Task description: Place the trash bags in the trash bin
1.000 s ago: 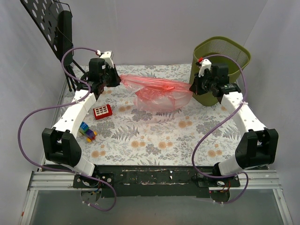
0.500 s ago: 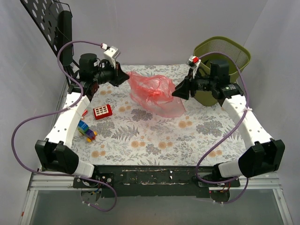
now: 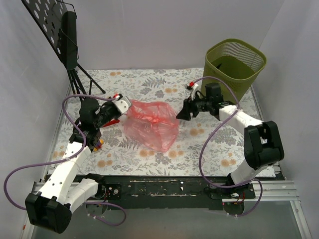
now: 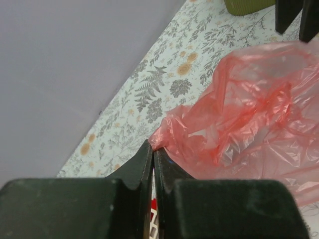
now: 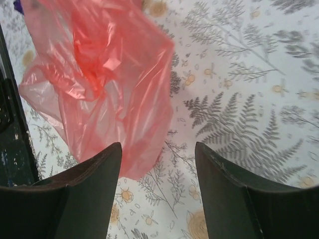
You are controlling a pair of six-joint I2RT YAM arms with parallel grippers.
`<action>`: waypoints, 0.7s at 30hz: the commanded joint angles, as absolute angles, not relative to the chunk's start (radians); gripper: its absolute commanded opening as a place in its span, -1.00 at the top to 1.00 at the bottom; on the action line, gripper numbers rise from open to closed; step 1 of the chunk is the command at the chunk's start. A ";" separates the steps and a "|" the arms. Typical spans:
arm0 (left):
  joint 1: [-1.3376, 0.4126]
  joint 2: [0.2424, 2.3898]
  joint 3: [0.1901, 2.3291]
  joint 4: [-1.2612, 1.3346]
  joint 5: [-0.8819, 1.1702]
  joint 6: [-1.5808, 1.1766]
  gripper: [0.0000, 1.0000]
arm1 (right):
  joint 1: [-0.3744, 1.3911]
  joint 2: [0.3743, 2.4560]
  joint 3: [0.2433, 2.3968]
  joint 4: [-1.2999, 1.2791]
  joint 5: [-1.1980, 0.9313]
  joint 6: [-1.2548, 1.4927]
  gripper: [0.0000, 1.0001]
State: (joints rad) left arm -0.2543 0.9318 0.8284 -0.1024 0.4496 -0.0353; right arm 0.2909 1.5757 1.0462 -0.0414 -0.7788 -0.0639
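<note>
The trash bag (image 3: 151, 124) is a billowy, translucent red sack spread over the middle of the flowered table. My left gripper (image 3: 124, 105) is shut on its left corner. In the left wrist view the two jaws (image 4: 152, 147) meet on a pinch of red film, and the bag (image 4: 244, 119) swells away to the right. My right gripper (image 3: 182, 113) stands open just right of the bag, with nothing between its fingers. The right wrist view shows the jaws (image 5: 158, 149) wide apart over the cloth, the bag (image 5: 99, 74) ahead and to the left. The olive mesh trash bin (image 3: 234, 64) stands upright at the back right.
A black perforated stand (image 3: 55, 25) on a tripod (image 3: 82, 79) rises at the back left. A red toy (image 3: 112, 121) and a small coloured toy (image 3: 96, 142) lie partly under my left arm. White walls close in both sides.
My right gripper has let go of the bag and opened. The right gripper has dropped, and both arms have come nearer. The bag, first stretched between them, now hangs loose from the left gripper.
</note>
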 commanded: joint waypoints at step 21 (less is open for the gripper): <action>-0.275 0.980 0.813 -0.229 0.238 -0.342 1.00 | 0.873 1.734 1.183 0.273 -0.523 0.057 -0.36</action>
